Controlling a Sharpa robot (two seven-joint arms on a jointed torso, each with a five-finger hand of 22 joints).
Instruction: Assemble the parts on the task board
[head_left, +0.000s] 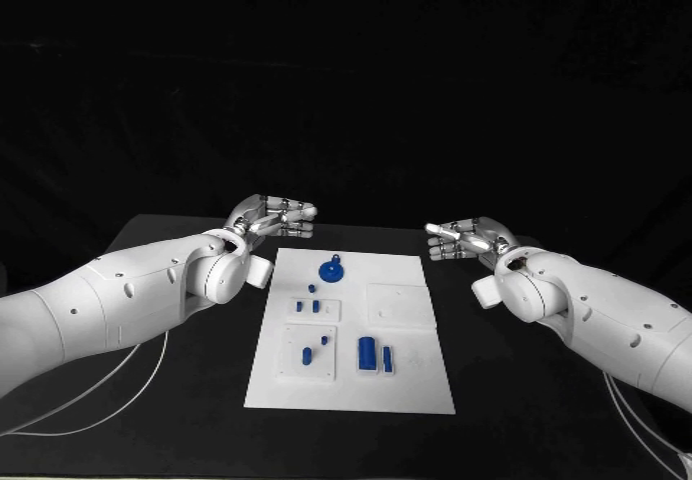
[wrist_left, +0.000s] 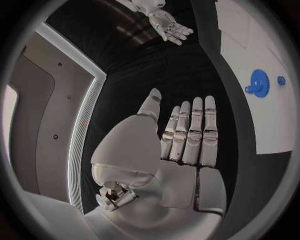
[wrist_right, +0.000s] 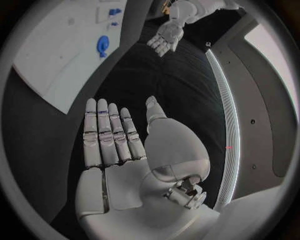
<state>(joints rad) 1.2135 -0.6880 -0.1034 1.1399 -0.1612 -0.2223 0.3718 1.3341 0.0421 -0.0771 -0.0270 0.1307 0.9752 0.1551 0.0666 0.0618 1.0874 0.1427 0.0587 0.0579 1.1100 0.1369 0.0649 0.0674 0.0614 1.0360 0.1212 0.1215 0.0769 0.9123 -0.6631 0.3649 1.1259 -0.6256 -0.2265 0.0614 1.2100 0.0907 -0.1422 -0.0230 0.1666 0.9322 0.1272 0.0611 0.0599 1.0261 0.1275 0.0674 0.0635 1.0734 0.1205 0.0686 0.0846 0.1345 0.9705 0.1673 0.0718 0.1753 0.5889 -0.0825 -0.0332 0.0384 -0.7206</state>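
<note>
Both hands empty, raised beyond the board's far corners.

White rectangular task board (head_left: 411, 385) at centre of black worktop (head_left: 173, 420); small blue parts on it, round blue gear (head_left: 332, 270) near its upper edge. Left hand (head_left: 274, 218) upper left, right hand (head_left: 464, 239) upper right, fingers straight, grasping nothing.

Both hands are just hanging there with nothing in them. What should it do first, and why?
Probably lower the left hand toward the blue gear at the far end of the task board. Both hands are open beyond the board, the right hand too, and the gear lies nearest.
</note>
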